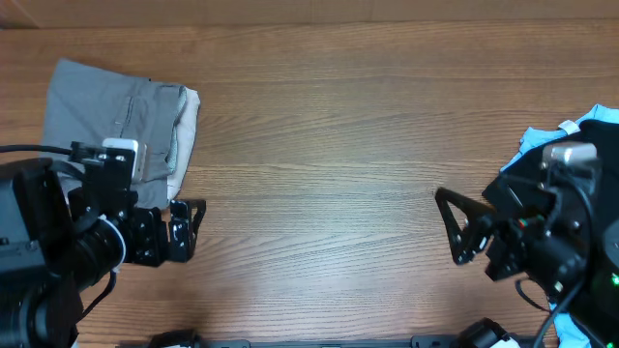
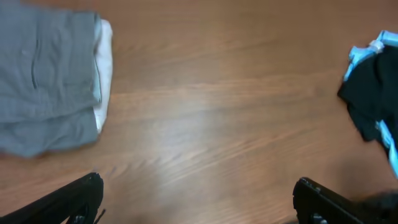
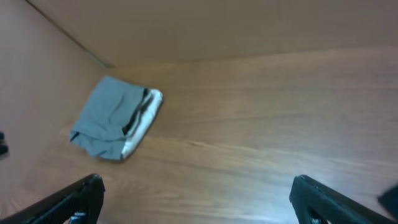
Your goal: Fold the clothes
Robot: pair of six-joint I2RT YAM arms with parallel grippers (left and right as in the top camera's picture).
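The clothes, mid-grey shorts (image 1: 111,121), lie folded at the table's far left on top of cream shorts (image 1: 187,135), whose edge shows along the right side. My left gripper (image 1: 196,230) hovers just in front of and to the right of the pile, open and empty. Over bare wood at the right, my right gripper (image 1: 445,227) is open with nothing in it. The left wrist view has the grey shorts (image 2: 46,93) at upper left, well clear of the wide-apart left gripper (image 2: 199,190). In the right wrist view the grey shorts (image 3: 109,121) lie far off, beyond the open right gripper (image 3: 198,186).
A black garment with light-blue trim (image 1: 590,135) lies at the right edge under the right arm, and the black garment (image 2: 373,99) also shows in the left wrist view. The cream shorts' edge (image 2: 104,68) shows beside the grey pile. Bare wooden tabletop (image 1: 329,145) spans the middle.
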